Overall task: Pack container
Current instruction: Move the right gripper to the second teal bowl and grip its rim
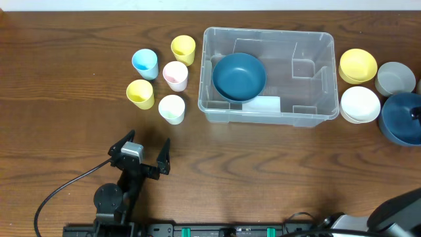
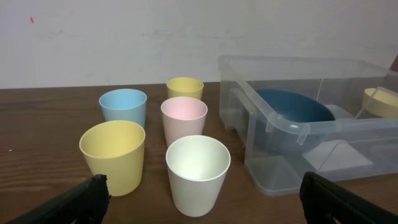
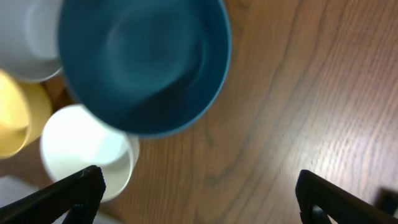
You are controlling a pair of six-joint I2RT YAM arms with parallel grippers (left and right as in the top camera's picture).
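While a bowl [image 1: 239, 76] is lying in the container [image 1: 263, 31], upper centre,
left gripper [image 1: 147, 139] and right gripper [image 3: 199, 183] are being held apart, empty.

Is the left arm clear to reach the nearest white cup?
Probably yes: the left gripper is open and faces the white cup, nothing between them; a yellow cup stands close beside.

Dark blue bowl [image 1: 239, 76] inside container [image 1: 266, 31]; left pincer [image 1: 148, 138] spread wide
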